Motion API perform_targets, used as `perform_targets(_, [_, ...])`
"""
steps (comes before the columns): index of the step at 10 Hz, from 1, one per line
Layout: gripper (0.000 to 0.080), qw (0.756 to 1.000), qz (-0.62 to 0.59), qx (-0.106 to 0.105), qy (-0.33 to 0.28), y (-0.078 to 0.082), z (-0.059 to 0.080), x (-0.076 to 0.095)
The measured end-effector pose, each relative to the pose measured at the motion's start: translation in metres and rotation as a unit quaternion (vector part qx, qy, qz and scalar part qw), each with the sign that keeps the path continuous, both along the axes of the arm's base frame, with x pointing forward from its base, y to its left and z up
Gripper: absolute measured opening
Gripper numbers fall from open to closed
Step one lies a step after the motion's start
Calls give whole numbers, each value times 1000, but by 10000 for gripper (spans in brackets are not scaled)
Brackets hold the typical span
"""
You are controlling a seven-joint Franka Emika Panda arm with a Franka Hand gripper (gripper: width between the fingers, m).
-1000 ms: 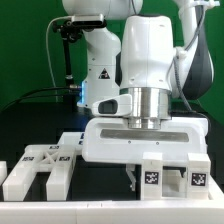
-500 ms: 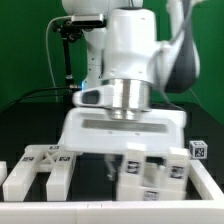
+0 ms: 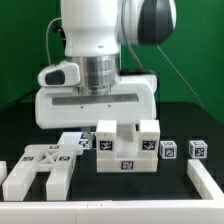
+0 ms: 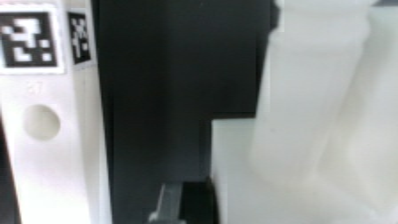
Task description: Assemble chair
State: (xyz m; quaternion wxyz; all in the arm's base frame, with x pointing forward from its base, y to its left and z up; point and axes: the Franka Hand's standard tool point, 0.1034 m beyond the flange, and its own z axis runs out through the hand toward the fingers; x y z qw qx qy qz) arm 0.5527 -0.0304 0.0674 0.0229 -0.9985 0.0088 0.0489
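My gripper (image 3: 99, 131) hangs under the big white hand in the middle of the exterior view. It is shut on the left end of a chunky white slotted chair block (image 3: 128, 146) with black-and-white tags. A fingertip shows just left of the block. In the wrist view the block (image 4: 329, 150) fills one side close up, with one dark finger (image 4: 185, 205) against it. A tagged white chair piece with a round hole (image 4: 39, 120) lies on the other side. A flat slotted chair piece (image 3: 40, 165) lies at the exterior view's left.
Two small tagged cubes (image 3: 170, 150) (image 3: 197, 150) stand at the exterior view's right on the black table. A white piece (image 3: 206, 182) lies at the right front edge. Another tagged piece (image 3: 70, 143) lies behind the flat slotted piece. Green wall behind.
The hand has moved toward the exterior view's left and up in the picture. The slotted block has moved with it from the front right to the middle.
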Motion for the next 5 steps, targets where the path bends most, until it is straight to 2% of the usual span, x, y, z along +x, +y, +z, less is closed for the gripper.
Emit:
perform_targets(1, [35,999,0,7,32,3,-4,-5])
perform_targets(2, [35,995,2,17,98,6,-3,-13])
perform_targets(3, [35,994,4,17,112,5,-5,-4])
perform_targets(4, [35,983,11,22,183,4,-3,-17])
perform_targets(5, [34,967,11,22,252,3,1,-18])
